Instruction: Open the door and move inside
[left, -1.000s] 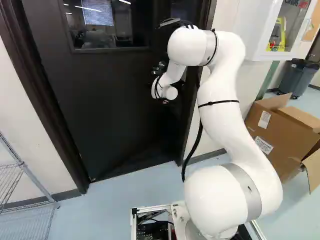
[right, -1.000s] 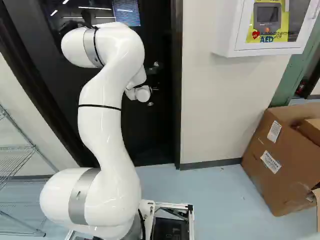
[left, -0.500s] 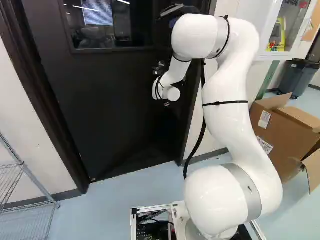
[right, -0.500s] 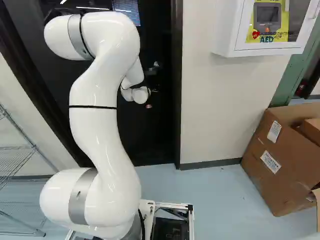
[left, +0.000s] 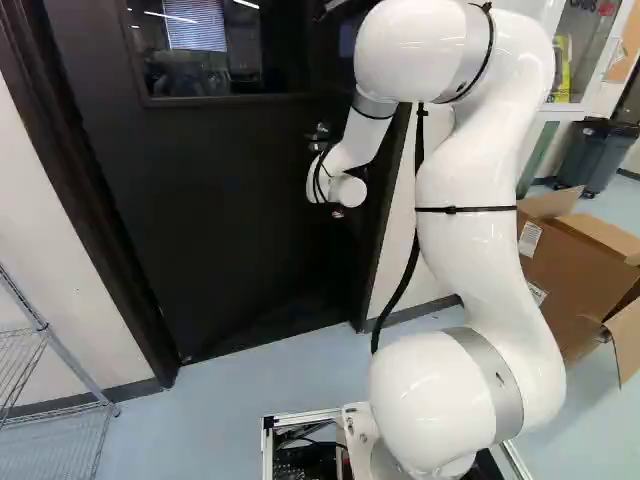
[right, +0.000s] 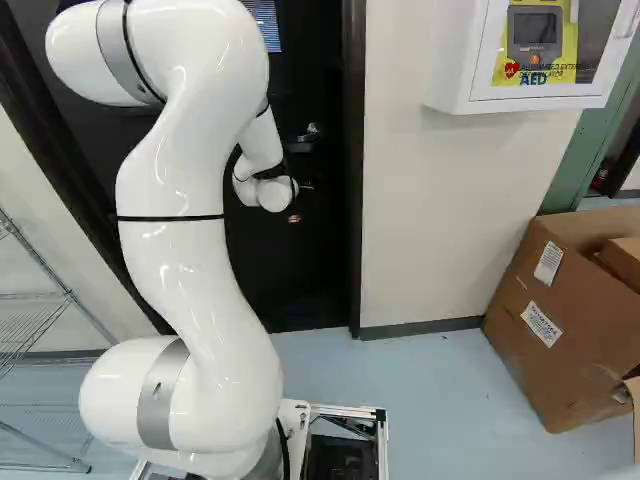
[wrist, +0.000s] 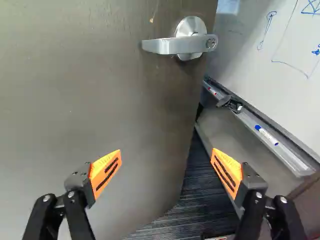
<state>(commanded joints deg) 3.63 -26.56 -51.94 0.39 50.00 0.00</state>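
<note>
Claw (wrist: 167, 152): spread wide, nothing btwn orange pads (wrist: 106, 172). Lever handle (wrist: 170, 46) ahead, well apart, no contact. It sits near free edge of door (wrist: 100, 100); past that edge: carpet (wrist: 200, 205), whiteboard (wrist: 270, 45) w/ marker tray (wrist: 260, 132). So door reads as ajar, prob. opening away from base.

Door fills upper L to mid of L base view, window (left: 215, 50) near top; arm (left: 470, 240) on R side. Box (right: 560, 330) lower R of R base view, prob. out of the way.

Handling (est.): slab rigid, likely heavy, slow to start; may spring back if closer fitted. Lever stiff, smooth, could slip. If grip needed, take lever toward its tip; else push door face nr free edge, max leverage, then drive in.
</note>
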